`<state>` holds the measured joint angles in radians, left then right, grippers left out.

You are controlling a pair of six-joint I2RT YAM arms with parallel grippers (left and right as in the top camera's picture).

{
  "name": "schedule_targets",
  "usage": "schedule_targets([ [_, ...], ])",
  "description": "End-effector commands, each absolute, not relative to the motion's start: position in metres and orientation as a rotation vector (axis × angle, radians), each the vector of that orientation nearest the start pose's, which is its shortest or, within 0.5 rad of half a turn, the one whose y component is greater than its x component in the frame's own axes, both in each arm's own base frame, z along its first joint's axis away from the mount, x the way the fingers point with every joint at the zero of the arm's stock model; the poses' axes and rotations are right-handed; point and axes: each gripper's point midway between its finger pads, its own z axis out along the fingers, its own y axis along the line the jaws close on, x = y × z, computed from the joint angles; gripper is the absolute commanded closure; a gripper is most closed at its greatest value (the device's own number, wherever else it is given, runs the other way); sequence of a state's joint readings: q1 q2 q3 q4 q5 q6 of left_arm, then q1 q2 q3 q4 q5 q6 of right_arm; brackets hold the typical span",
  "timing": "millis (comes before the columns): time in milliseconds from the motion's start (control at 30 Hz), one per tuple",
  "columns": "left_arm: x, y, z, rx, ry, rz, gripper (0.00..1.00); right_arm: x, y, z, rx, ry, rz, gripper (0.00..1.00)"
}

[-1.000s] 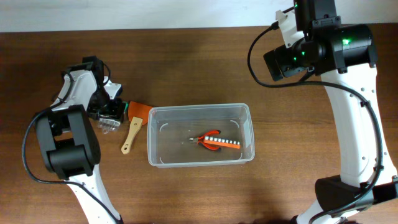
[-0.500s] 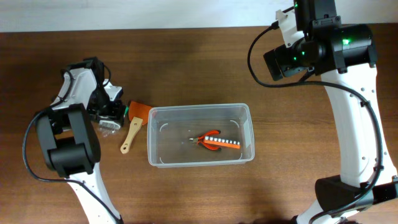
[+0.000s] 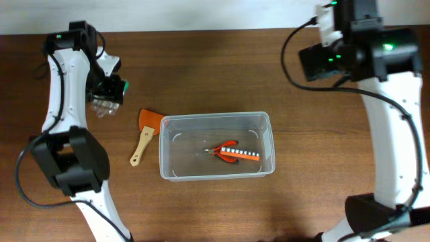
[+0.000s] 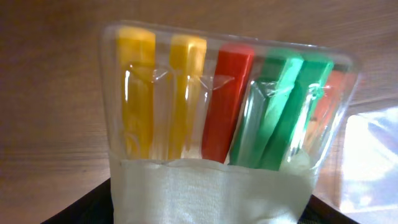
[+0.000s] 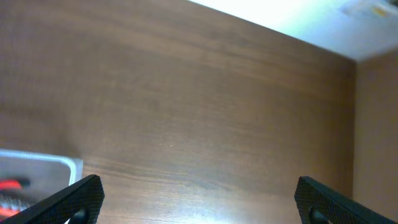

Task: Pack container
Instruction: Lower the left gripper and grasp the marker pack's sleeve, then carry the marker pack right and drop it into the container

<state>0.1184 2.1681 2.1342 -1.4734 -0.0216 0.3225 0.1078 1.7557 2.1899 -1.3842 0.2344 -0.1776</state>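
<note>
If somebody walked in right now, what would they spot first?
Probably the bright pack of yellow, red and green sticks, which fills the left wrist view and is held by the left gripper at the left side of the table. Next comes the big clear container in the middle, with an orange-handled tool lying inside, and a wooden-handled scraper on the table just left of it.

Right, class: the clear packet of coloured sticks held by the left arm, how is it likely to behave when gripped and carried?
The packet probably feels light: thin clear film around a few plastic-looking sticks. The glossy, wrinkled film may be slippery and crumple under pressure. The sticks look rigid, so it should sag little, though they could shift inside.
</note>
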Motion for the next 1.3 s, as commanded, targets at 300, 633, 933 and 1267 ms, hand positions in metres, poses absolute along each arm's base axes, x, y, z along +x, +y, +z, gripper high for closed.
schedule_targets([
  [300, 0.367, -0.170, 0.240, 1.294, 2.550, -0.003, 0.98, 0.338, -0.088, 0.385, 0.392, 2.385, -0.137, 0.01],
  [633, 0.317, -0.228, 0.140, 1.731, 2.544, -0.021, 0.98, 0.336, -0.098, 0.377, 0.429, 2.413, -0.145, 0.01],
  [933, 0.303, -0.218, 0.070, 1.791, 2.635, -0.018, 0.98, 0.342, -0.097, 0.369, 0.427, 2.437, -0.131, 0.01],
  [1267, 0.293, -0.209, 0.034, 1.826, 2.696, -0.014, 0.48, 0.342, -0.097, 0.369, 0.428, 2.439, -0.132, 0.01],
])
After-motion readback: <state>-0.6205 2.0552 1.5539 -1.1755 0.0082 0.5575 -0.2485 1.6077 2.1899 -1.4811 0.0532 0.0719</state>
